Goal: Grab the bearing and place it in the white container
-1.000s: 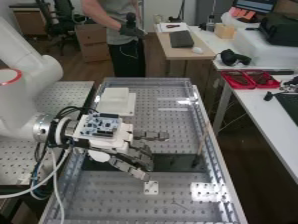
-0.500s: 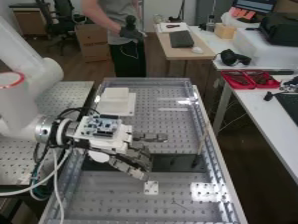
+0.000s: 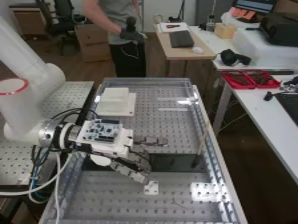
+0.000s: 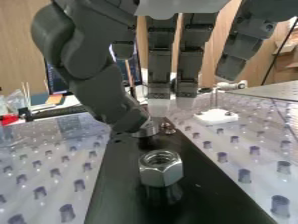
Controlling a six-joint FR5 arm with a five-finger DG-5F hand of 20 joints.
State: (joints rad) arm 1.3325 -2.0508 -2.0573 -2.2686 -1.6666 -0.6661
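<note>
Over the dark strip in the high view is the hand (image 3: 136, 161), its fingers spread and fairly straight. The wrist view has the hand (image 4: 159, 62) open, fingers hanging down and the thumb low beside them. By the thumb's tip, partly covered by it, a shiny round metal piece (image 4: 148, 131) that looks like the bearing lies on the black strip (image 4: 120, 187). Whether the thumb touches it, I cannot tell. A hex nut (image 4: 161, 169) stands on the same strip. In the high view the white container (image 3: 115, 103) sits at the bench's far left.
A small white plate (image 3: 151, 188) lies just beyond the fingertips, near the strip. A thin brown stick (image 3: 200, 150) leans by the right rail (image 3: 214, 145). Small metal bits (image 4: 167, 128) lie beside the round piece.
The hand sits a little lower in the high view. The arm's joints have shifted with it; the white container has not moved.
</note>
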